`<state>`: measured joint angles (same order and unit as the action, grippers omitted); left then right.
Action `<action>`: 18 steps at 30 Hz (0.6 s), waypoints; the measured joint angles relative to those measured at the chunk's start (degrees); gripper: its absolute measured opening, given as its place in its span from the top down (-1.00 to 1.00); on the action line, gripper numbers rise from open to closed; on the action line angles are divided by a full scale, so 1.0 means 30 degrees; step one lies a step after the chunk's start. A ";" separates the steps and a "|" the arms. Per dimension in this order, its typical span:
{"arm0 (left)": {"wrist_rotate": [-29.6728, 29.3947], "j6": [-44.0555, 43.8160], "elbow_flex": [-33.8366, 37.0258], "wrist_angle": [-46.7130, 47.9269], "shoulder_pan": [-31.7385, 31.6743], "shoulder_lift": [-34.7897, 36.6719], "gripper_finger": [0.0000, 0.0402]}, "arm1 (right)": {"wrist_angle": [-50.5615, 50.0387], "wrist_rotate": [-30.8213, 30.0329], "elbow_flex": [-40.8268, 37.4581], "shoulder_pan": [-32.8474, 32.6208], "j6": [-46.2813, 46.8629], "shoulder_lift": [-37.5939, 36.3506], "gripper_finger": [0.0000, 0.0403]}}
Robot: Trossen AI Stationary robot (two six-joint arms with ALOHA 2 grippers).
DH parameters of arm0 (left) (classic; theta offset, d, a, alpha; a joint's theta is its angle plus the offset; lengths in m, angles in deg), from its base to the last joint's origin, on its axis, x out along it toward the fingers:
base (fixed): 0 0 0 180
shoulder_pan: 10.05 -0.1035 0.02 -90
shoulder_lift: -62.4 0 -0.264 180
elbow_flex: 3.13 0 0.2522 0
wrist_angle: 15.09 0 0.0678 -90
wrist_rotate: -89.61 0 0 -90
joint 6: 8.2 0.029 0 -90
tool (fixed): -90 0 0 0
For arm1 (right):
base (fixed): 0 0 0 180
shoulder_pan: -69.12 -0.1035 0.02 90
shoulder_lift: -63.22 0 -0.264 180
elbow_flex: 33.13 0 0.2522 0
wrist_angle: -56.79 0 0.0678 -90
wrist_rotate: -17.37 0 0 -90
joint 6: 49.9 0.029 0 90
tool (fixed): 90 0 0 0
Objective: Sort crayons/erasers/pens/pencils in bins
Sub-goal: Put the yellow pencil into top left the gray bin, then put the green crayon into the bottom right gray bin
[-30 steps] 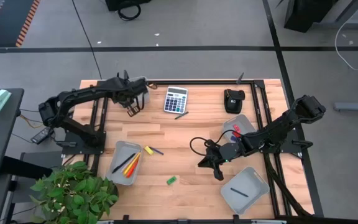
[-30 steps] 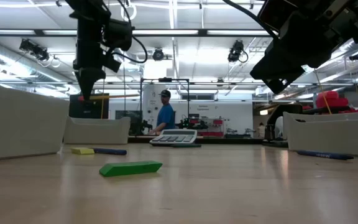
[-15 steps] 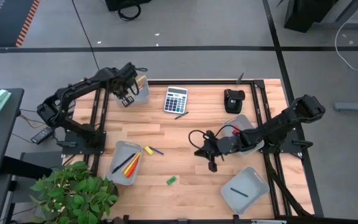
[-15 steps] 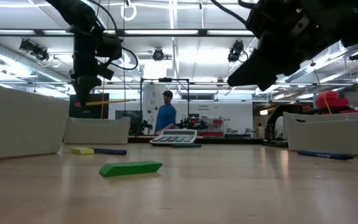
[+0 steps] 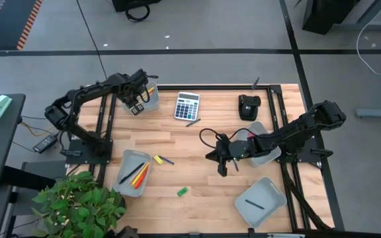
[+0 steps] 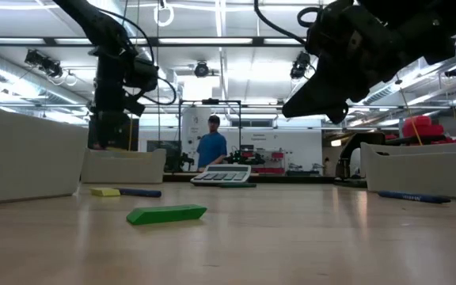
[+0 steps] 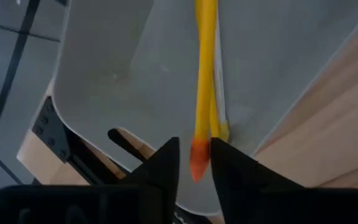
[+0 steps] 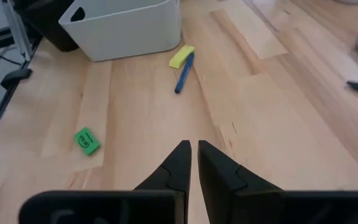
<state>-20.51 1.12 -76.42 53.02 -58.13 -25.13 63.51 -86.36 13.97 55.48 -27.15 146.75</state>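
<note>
The wooden surface [image 5: 177,142] carries four grey bins. One bin [image 5: 147,97] stands at the far left corner, a second [image 5: 127,173] at the near left, a third [image 5: 262,200] at the near right, and a fourth [image 5: 260,132] at the right edge, partly covered by the right arm.

The left tool [image 5: 136,104] hangs over the far left bin. In the left wrist view its fingers [image 7: 161,169] stand slightly apart on either side of the orange end of a yellow pencil [image 7: 204,81]. The pencil lies down into that bin; whether the fingers press it cannot be told.

The right tool [image 5: 221,163] hovers above bare wood near the middle of the surface, clenched with nothing between its fingers [image 8: 180,163].

A calculator [image 5: 186,106] and a black device [image 5: 248,106] sit along the far edge. The near left bin holds yellow and orange sticks [image 5: 138,176]. Just beside it, on the wood, lie a yellow block [image 5: 158,159] and a blue pen [image 5: 167,160], touching. A dark pen [image 5: 254,203] lies in the near right bin. A green eraser [image 5: 183,192] lies alone near the front edge.
</note>
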 joint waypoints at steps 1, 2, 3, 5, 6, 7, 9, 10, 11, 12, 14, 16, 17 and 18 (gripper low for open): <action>-0.0004 -0.0179 0.0000 0.0093 0.0011 -0.0119 0.46 | -0.0045 -0.0004 0.0000 -0.0044 0.0340 0.0000 0.81; -0.0023 -0.0336 0.0000 0.0138 0.0073 -0.0217 0.42 | -0.0135 -0.0005 0.0000 -0.0113 0.0647 0.0000 0.81; -0.0081 -0.0336 0.0000 0.0116 0.0174 -0.0295 0.37 | -0.0266 -0.0011 0.0000 -0.0221 0.0900 0.0000 0.81; -0.0095 -0.0218 0.0000 0.0087 0.0334 -0.0349 0.29 | -0.0426 -0.0014 0.0000 -0.0580 0.1252 0.0000 0.81; -0.0109 -0.0073 0.0000 0.0068 0.0460 -0.0342 0.25 | -0.0475 -0.0134 0.0000 -0.0799 0.1358 0.0000 0.81; -0.0109 -0.0014 0.0000 0.0025 0.0595 -0.0342 0.22 | -0.0557 -0.0420 0.0000 -0.1065 0.1397 0.0000 0.81; -0.0219 -0.0262 -0.0049 0.0122 0.0899 -0.0331 0.17 | -0.0618 -0.1363 0.0000 -0.1549 0.1411 0.0000 0.81; -0.0236 -0.0537 -0.0146 0.0215 0.1073 -0.0297 0.17 | -0.0578 -0.1898 0.0000 -0.1786 0.1420 0.0000 0.81; -0.0267 -0.0862 -0.0257 0.0228 0.1314 -0.0244 0.16 | -0.0577 -0.2413 0.0000 -0.1978 0.1420 0.0000 0.81; -0.0290 -0.1082 -0.0374 0.0191 0.1600 -0.0159 0.17 | -0.0584 -0.2927 0.0000 -0.2132 0.1420 0.0000 0.81; -0.0322 -0.1239 -0.0598 -0.0209 0.2354 0.0025 0.20 | -0.0579 -0.3738 0.0000 -0.2295 0.1420 0.0000 0.81; -0.0292 -0.0908 -0.0803 -0.1029 0.3306 0.0179 0.25 | -0.0608 -0.3981 0.0000 -0.2250 0.1239 0.0000 0.81; -0.0284 -0.0829 -0.0883 -0.1520 0.3815 0.0257 0.27 | -0.0651 -0.3989 0.0000 -0.2171 0.0840 0.0000 0.81; -0.0275 -0.0815 -0.0931 -0.2227 0.4335 0.0343 0.30 | -0.0764 -0.3996 0.0000 -0.2052 0.0076 0.0000 0.81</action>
<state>-21.34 -1.32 -79.21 46.34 -45.12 -24.10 61.22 -98.35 13.97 49.32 -26.92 146.75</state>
